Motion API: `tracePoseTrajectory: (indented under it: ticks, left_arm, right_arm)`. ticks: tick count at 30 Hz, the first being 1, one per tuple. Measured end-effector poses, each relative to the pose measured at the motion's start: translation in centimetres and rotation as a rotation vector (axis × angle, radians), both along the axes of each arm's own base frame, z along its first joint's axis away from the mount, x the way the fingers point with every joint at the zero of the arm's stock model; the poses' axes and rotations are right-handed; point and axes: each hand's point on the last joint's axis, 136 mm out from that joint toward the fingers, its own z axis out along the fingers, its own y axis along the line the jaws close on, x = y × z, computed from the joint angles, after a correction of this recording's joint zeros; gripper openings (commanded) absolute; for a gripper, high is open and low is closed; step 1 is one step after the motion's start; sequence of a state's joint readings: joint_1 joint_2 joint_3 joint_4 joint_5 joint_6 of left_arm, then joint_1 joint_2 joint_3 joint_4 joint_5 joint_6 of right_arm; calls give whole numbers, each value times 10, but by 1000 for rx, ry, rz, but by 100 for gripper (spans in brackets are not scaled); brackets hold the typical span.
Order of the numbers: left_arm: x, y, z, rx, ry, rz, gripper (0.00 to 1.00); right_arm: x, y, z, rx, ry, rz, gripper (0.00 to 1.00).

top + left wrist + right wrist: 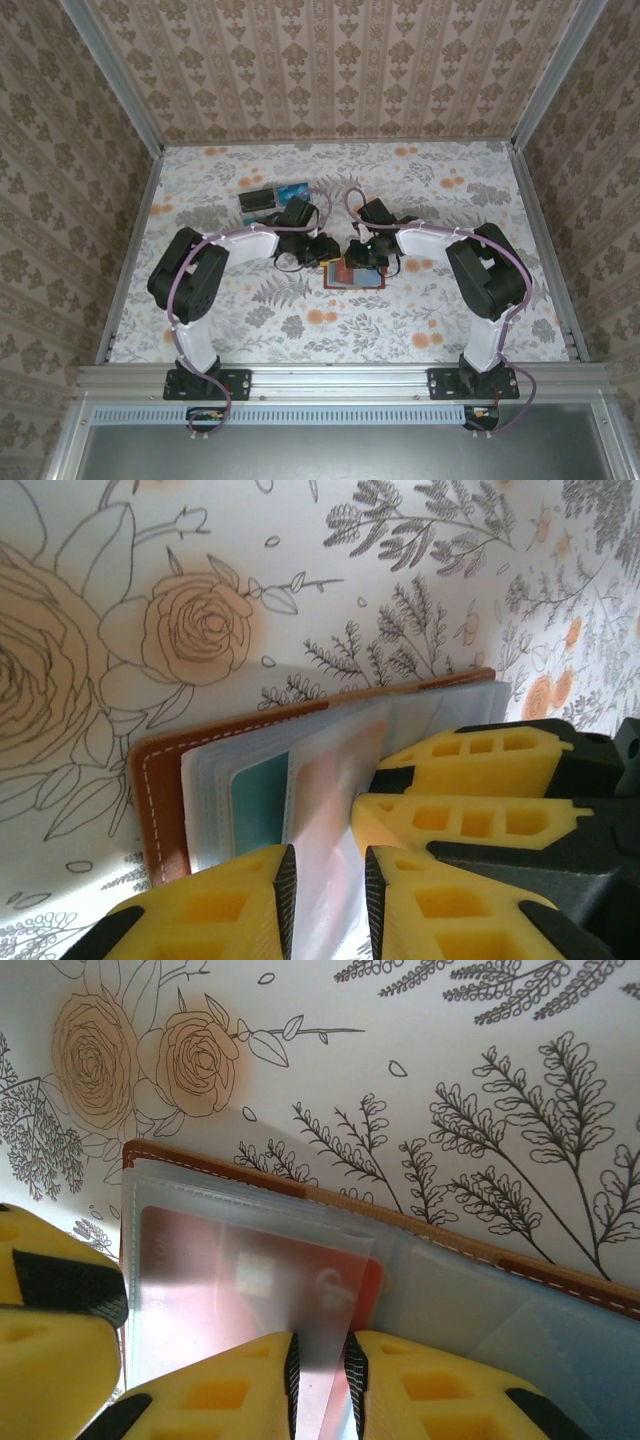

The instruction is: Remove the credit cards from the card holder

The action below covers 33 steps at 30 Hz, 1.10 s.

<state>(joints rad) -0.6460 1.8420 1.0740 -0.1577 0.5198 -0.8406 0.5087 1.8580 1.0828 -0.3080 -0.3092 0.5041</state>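
The brown leather card holder (355, 276) lies open on the floral table, with both grippers meeting over it. In the left wrist view its brown stitched edge (160, 800) frames clear sleeves, one holding a teal card (258, 805). A raised translucent sleeve (335, 780) runs between the fingers of my left gripper (328, 905), which is partly open around it. The right gripper's yellow fingers (470, 765) press in from the right. In the right wrist view a red card (250, 1275) sits in a sleeve. A clear sleeve flap (330, 1290) passes into my right gripper (320, 1380), which is partly open.
A black card (258, 200) and a blue card (294, 189) lie on the table behind the left arm. Patterned walls and metal rails enclose the table. Bare tablecloth (450, 200) spreads to the right, left and front of the wallet.
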Motion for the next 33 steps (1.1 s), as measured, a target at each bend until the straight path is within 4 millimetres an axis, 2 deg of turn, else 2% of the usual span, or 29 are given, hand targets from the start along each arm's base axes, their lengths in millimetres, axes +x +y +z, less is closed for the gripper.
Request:
tracePoseTrajectory:
  ticks: [12, 16, 21, 24, 29, 33]
  left_arm:
    - [-2, 4, -10, 44, 21, 1, 26]
    - [-4, 0, -14, 43, 27, -14, 23]
    - [-6, -5, -14, 35, 23, -35, 11]
    - [-6, -7, -12, 26, 21, -41, 7]
    - [-4, -4, -8, 24, 6, -49, 2]
    - [-3, 5, 0, 39, -6, -45, 2]
  right_arm:
    - [0, 0, 0, 0, 0, -1, 26]
    - [0, 0, 0, 1, 1, -3, 25]
    - [0, 0, 0, 3, 4, -11, 26]
    - [0, 0, 2, 5, 8, -21, 27]
    - [-3, -4, 11, 18, 22, -50, 37]
    - [-6, -2, 42, 84, -13, -58, 50]
